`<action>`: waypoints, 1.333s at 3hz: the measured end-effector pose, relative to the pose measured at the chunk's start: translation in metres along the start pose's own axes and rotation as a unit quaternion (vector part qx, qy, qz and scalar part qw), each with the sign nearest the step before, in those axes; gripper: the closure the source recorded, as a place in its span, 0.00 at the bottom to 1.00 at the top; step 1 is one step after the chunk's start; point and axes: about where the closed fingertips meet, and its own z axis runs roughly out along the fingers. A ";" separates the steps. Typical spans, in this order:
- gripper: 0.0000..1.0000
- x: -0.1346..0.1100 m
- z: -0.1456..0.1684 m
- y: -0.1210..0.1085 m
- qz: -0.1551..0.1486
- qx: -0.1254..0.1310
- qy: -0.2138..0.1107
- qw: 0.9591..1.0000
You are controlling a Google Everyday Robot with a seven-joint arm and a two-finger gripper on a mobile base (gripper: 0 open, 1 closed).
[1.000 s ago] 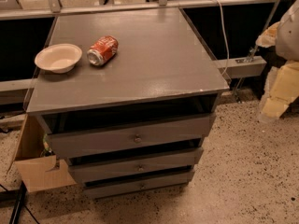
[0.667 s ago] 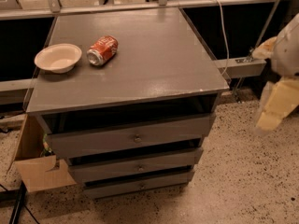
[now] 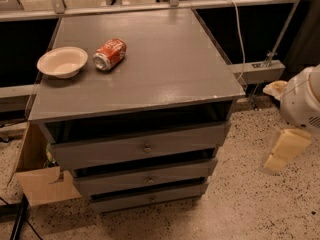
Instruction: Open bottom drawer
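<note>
The grey cabinet (image 3: 150, 79) stands in the middle with three drawers, each with a small round knob. The bottom drawer (image 3: 150, 198) is the lowest and slimmest, with a narrow dark gap above its front. The middle drawer (image 3: 147, 178) and the top drawer (image 3: 142, 148) also show dark gaps above them. My gripper (image 3: 283, 150) is cream coloured and hangs below the white arm (image 3: 301, 101) at the right edge. It is over the floor, well to the right of the cabinet and touching nothing.
A white bowl (image 3: 62, 61) and a red soda can (image 3: 110, 54) lying on its side rest on the cabinet top. A cardboard box (image 3: 42, 184) stands against the cabinet's left side. A cable (image 3: 239, 34) and metal rails run behind. The floor is speckled.
My arm and gripper have moved down along the right edge, towards the floor. The cabinet, drawers, bowl and can have not moved.
</note>
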 end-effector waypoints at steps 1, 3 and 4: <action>0.00 0.013 0.040 0.012 0.000 -0.009 -0.010 1.000; 0.00 0.043 0.115 0.042 0.019 -0.059 -0.014 0.998; 0.00 0.051 0.143 0.053 0.032 -0.088 -0.022 0.995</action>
